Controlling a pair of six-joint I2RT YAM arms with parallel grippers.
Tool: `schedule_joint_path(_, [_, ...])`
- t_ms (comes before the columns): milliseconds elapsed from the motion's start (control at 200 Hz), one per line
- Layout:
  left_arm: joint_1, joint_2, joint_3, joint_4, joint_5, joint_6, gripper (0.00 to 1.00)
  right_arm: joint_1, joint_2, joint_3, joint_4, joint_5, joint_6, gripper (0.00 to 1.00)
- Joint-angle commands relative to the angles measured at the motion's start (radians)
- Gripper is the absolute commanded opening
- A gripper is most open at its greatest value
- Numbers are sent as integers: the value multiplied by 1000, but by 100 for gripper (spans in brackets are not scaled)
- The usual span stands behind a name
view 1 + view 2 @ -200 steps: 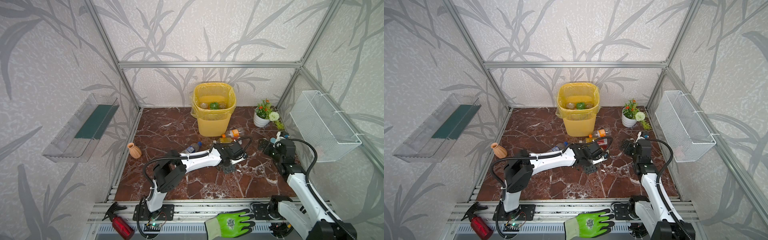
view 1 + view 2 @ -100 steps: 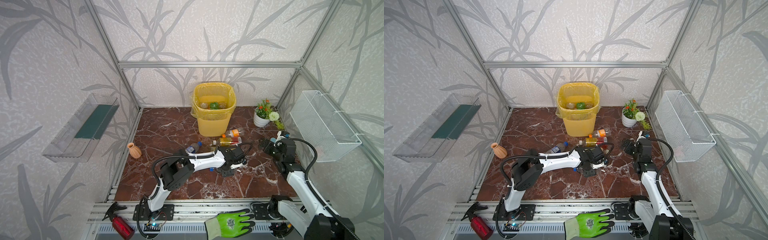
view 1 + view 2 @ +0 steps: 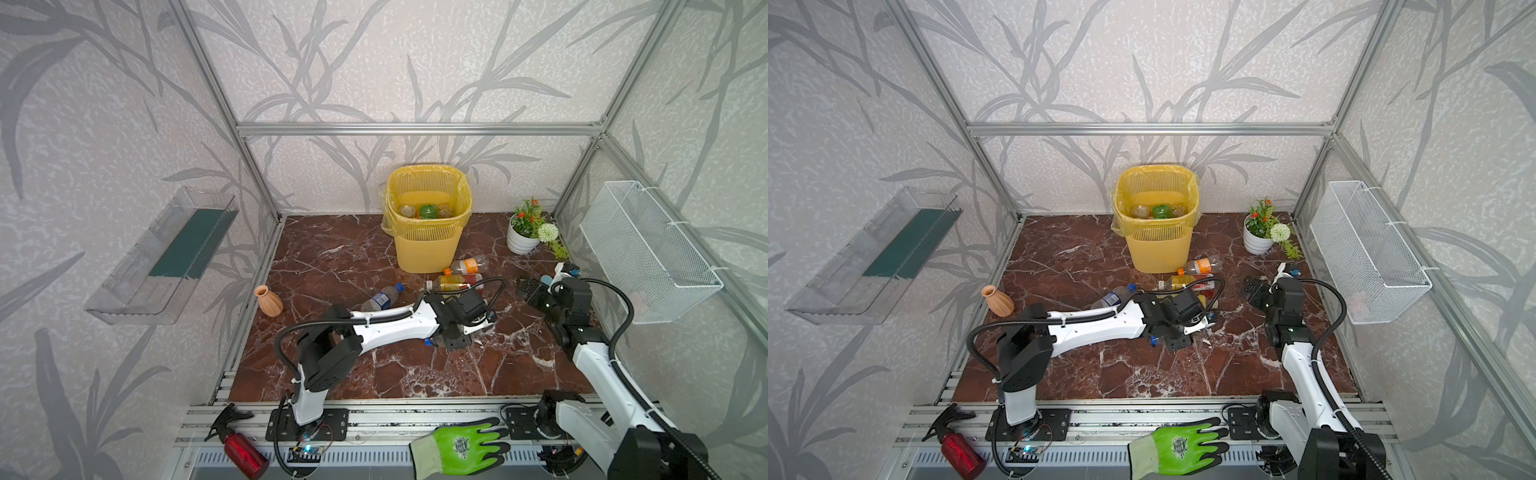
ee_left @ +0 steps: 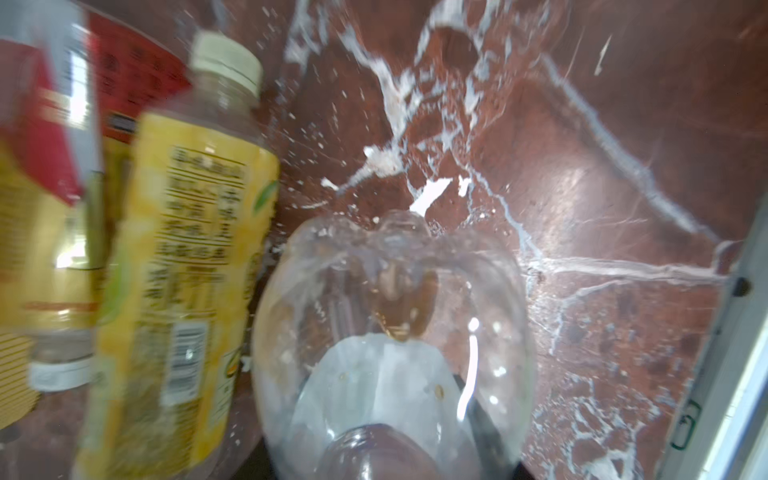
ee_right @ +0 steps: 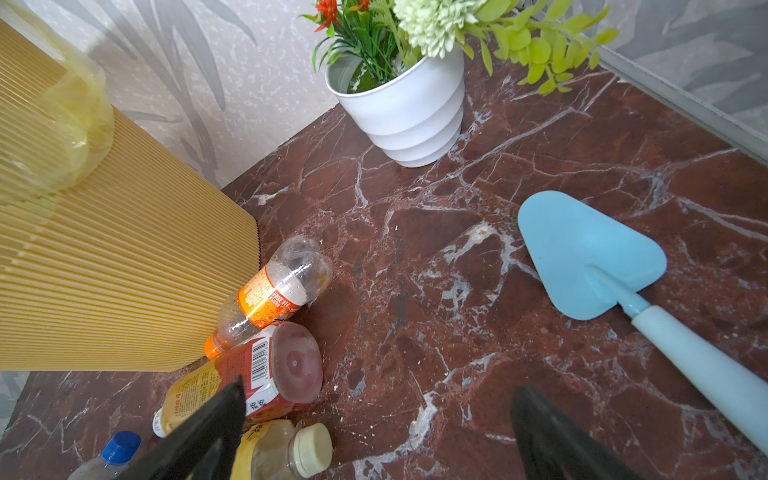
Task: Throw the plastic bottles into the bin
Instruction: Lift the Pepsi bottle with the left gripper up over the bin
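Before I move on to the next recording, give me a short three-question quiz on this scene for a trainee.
1. True or false: the bin already has bottles in it.
2. What does the left end effector grip? A nothing; B a clear bottle; C the bin.
3. Fill in: the right end effector, with the blue shovel lying near it, is ____.
Key: 1 true; 2 B; 3 open.
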Motion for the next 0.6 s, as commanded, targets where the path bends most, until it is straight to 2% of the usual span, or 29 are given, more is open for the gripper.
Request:
schedule_joint_path(0, [19, -157, -24, 95, -21, -57, 46, -3, -18, -25, 53, -38, 19, 100])
schedule_joint_path(150, [74, -374, -58, 199, -198, -101, 45, -2, -20, -61, 157, -123, 37, 100])
schedule_joint_path(260, [150, -545, -97, 372, -276, -84, 45, -3, 2, -78, 225, -180, 49, 100])
schedule_joint_path(415, [266, -682, -124, 698, -248, -56, 43, -3, 38, -80, 292, -230, 76, 98])
schedule_joint_path(515, [315, -652, -65, 802, -207, -30, 43, -3, 49, -70, 302, -241, 82, 98])
schedule_joint_path(595, [386, -581, 1, 841, -136, -90, 43, -3, 50, -63, 300, -247, 81, 97])
